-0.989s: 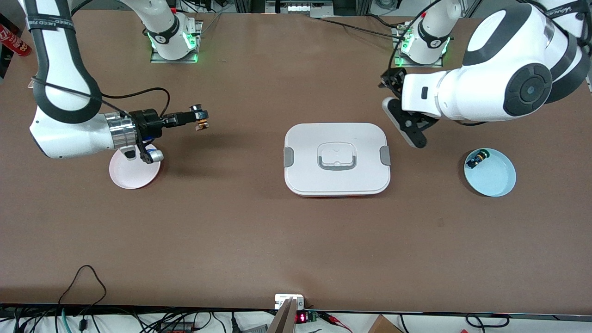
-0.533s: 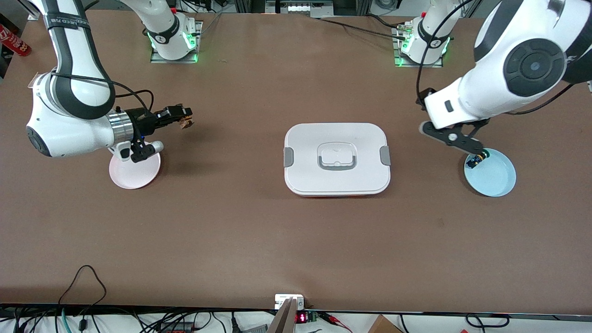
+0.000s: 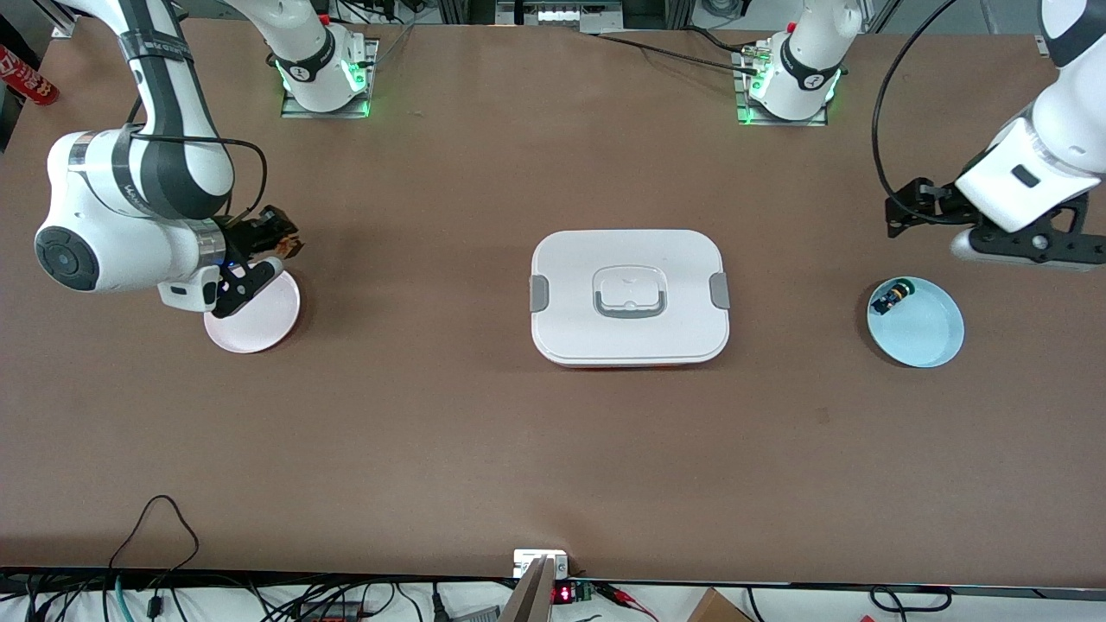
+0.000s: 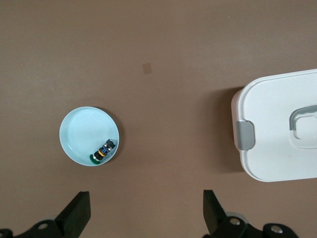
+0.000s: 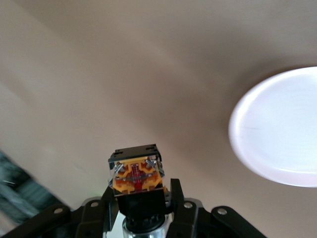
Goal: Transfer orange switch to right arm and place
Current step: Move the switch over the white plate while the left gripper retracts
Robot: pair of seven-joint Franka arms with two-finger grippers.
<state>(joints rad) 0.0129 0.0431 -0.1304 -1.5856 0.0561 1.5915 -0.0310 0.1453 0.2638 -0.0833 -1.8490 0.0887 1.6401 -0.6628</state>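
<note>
Orange switch [image 5: 137, 173]: clamped in the right hand [image 3: 275, 238], in the air over the tabletop [image 3: 449, 415] at the edge of the pink plate [image 3: 259, 320]; handover judged complete, placing on that plate still to do. Left hand [image 4: 143, 213]: fingers apart and empty, waiting above the blue plate [image 3: 924, 333], which holds the green-capped switch [image 3: 890, 299]. White lidded box [image 3: 629, 297]: mid-tabletop, untouched.

table [image 3: 432, 432]: matt brown | lidded box [image 3: 629, 341]: smooth white plastic
</note>
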